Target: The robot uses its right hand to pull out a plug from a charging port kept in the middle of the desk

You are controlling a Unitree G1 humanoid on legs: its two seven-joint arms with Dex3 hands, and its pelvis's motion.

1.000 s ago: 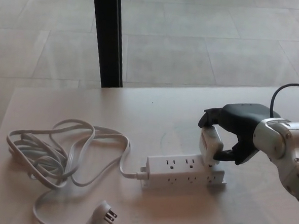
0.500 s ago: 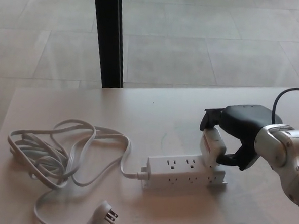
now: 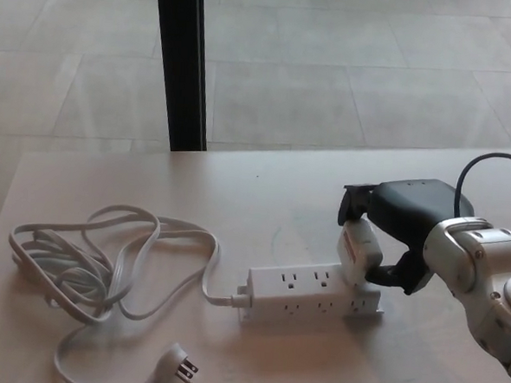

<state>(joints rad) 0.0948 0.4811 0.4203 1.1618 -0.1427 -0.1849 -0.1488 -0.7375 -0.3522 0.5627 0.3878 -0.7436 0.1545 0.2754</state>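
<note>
right hand [image 3: 400, 235] clamped on white plug [image 3: 358, 253] at right end of power strip [image 3: 310, 296], mid desk [image 3: 281, 202]. coiled cord [image 3: 95, 264] and loose pronged plug [image 3: 178, 365] left, nothing blocking.

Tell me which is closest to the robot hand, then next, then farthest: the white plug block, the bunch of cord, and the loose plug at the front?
1. White plug block: held in the right robot hand.
2. Loose plug: near the desk's front edge, off to the left.
3. Bunch of cord: far left side of the desk.
</note>
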